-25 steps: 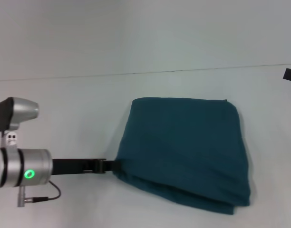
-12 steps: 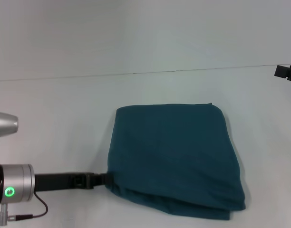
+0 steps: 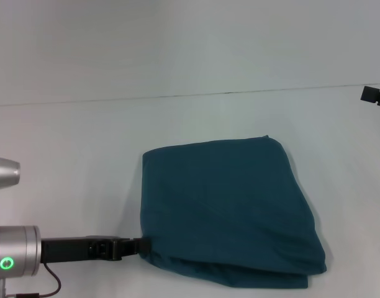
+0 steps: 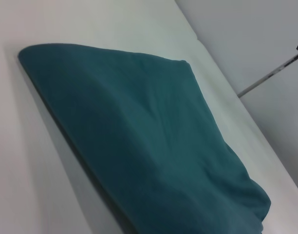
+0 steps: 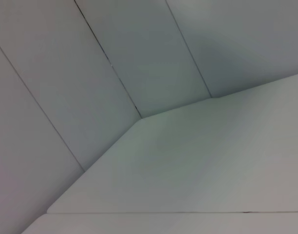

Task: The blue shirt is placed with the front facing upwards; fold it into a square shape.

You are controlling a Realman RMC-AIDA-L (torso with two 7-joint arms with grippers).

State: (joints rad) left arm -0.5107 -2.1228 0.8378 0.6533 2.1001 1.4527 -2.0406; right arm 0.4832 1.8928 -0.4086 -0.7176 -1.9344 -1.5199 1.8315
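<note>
1. One dark teal-blue soft cotton shirt (image 3: 224, 214), folded to a rough square, lay on the pale grey desk (image 3: 78, 155), right of centre.
2. Judged light, limp, prone to slump; best gripped at a layered corner.
3. Left hand (image 3: 142, 244) met its near-left corner; grip closed on it.
4. Right hand (image 3: 376, 95) parked far right; grip empty, whether open or closed unclear.

Table (image 3: 84, 136) bare around blue shirt (image 3: 227, 211).
</note>
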